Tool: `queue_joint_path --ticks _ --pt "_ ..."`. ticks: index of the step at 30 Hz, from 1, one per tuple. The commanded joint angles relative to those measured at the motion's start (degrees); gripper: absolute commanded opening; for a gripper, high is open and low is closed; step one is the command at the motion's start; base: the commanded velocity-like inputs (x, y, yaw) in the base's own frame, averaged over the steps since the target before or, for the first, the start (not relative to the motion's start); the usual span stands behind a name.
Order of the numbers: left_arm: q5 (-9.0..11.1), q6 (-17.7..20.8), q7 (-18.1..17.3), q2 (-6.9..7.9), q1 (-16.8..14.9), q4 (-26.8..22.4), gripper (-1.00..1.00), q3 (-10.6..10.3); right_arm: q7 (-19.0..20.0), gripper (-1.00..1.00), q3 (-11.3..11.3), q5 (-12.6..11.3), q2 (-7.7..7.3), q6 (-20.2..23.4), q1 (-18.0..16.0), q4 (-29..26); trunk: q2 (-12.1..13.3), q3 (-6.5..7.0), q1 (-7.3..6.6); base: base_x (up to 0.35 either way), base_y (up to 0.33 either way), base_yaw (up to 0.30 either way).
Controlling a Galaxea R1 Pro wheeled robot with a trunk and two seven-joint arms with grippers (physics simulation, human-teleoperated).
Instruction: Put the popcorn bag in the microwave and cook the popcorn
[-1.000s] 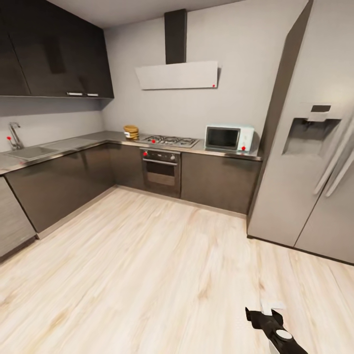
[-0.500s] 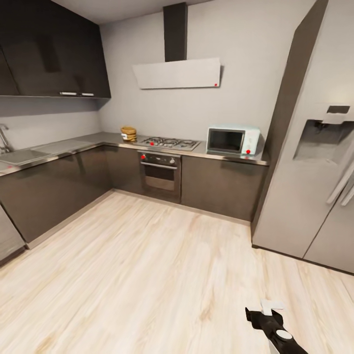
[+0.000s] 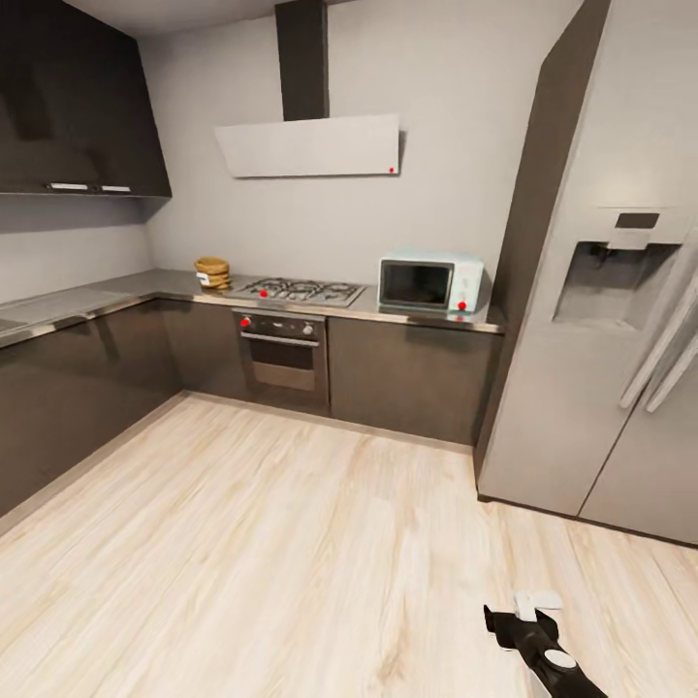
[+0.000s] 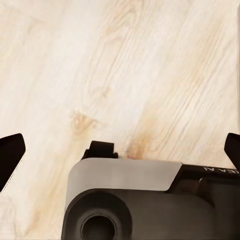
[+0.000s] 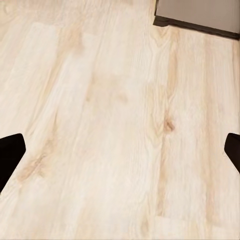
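popcorn bag (image 3: 210, 272) sits on the countertop (image 3: 116, 291) (far from the microwave (image 3: 430, 284)); both grippers spread wide, empty.

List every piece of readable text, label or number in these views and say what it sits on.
Left wrist view, dark robot body: white lettering cut off at the picture's edge, too partial to read.
Popcorn bag: its white label is too small to read.
Microwave and fridge dispenser: no legible text.

Pale mint-blue microwave (image 3: 430, 284) w/ dark glass door at 12 o'clock, tan popcorn bag (image 3: 211, 272) at 11, grey counter (image 3: 116, 293), light wood-grain floor (image 3: 291, 543).
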Motion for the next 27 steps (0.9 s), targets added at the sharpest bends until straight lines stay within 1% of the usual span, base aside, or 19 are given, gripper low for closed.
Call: queue_joint_path --ticks 1,7,11,12,15,18,19,22,25,27 --pt "0.13 -0.17 0.0 -0.03 -0.03 0.04 1.0 0.25 -0.05 1.0 -0.16 0.02 0.02 -0.2 -0.05 0.05 -0.03 -0.05 0.03 0.348 0.0 -0.04" --pt "-0.41 -0.18 0.0 -0.12 -0.03 0.0 1.0 -0.42 0.04 1.0 -0.27 -0.27 0.37 -0.04 -0.06 -0.02 -0.03 -0.04 0.03 0.348 0.0 -0.008" --pt "-0.71 -0.18 0.0 -0.12 -0.03 0.0 1.0 -0.66 -0.2 1.0 -0.42 -0.36 1.39 -0.14 -0.21 -0.32 -0.03 -0.04 0.03 0.348 0.0 0.0" --pt "-0.75 -0.16 0.0 -0.13 -0.03 0.0 1.0 -0.72 -0.17 1.0 -0.53 -0.44 1.57 0.3 -0.63 -2.15 -0.03 -0.04 0.03 0.348 0.0 0.0" --pt "-0.78 -0.18 0.0 -0.13 0.09 0.0 1.0 -0.64 -0.19 1.0 -0.5 -0.3 1.67 6.91 -1.16 -15.61 -0.03 -0.04 0.03 0.348 0.0 0.0" --pt "-0.47 -0.2 0.0 -0.13 0.3 0.0 1.0 -0.5 -0.2 1.0 -0.44 -0.19 1.7 15.8 -1.26 -29.47 -0.03 -0.04 0.03 0.348 0.0 0.0" --pt "-0.28 -0.19 0.0 -0.13 0.31 0.02 1.0 -0.34 -0.2 1.0 -0.37 -0.12 1.69 21.4 -1.28 -38.13 -0.03 -0.04 0.03 0.348 0.0 0.0" --pt "-0.08 -0.16 0.0 -0.13 0.11 0.0 1.0 -0.23 -0.21 1.0 -0.26 -0.07 1.76 27.26 -1.29 -51.1 -0.03 -0.04 0.03 0.348 0.0 0.0" --pt "-0.04 -0.22 0.0 -0.13 0.0 0.0 1.0 -0.16 -0.19 1.0 -0.33 -0.24 1.71 30.33 -0.88 -58.52 -0.03 -0.04 0.03 0.348 -0.041 0.0" --pt "-0.07 -0.21 0.0 -0.13 -0.02 0.0 1.0 -0.17 -0.14 1.0 -0.26 -0.28 1.71 31.04 -0.65 -61.25 0.78 0.32 -0.41 0.342 -0.131 0.0"
